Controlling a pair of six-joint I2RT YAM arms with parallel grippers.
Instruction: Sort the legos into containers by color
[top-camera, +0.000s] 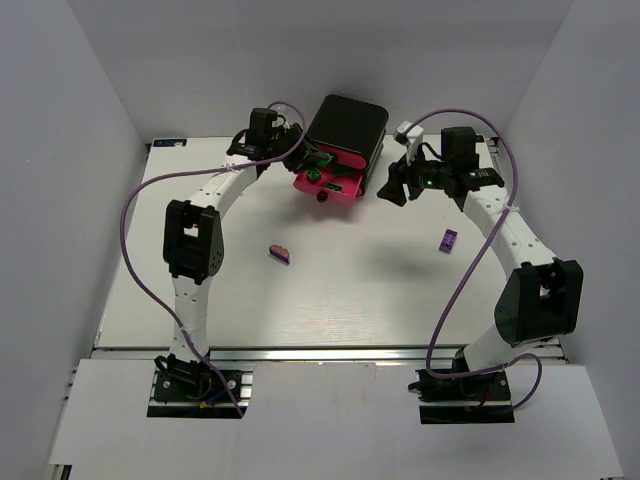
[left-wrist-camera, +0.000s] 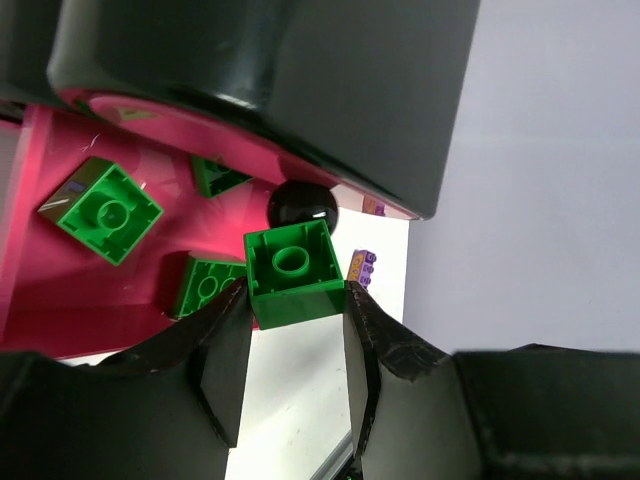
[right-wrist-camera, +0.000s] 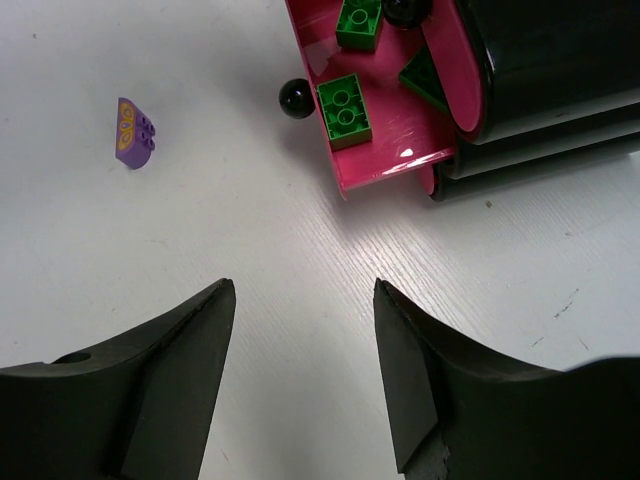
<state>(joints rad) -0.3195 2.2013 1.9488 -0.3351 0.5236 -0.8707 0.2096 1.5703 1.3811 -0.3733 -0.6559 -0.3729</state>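
Left pincer (left-wrist-camera: 295, 292) is pinching a green brick (left-wrist-camera: 291, 270) right above the open pink drawer (left-wrist-camera: 60, 290), far middle of the worktop (top-camera: 350, 300), other greens inside. Let go here and it should drop into the drawer. Right pincer (right-wrist-camera: 305, 290) hangs spread, empty.

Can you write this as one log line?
left claw: shut on green lego over pink drawer | right claw: open | purple lego: on table
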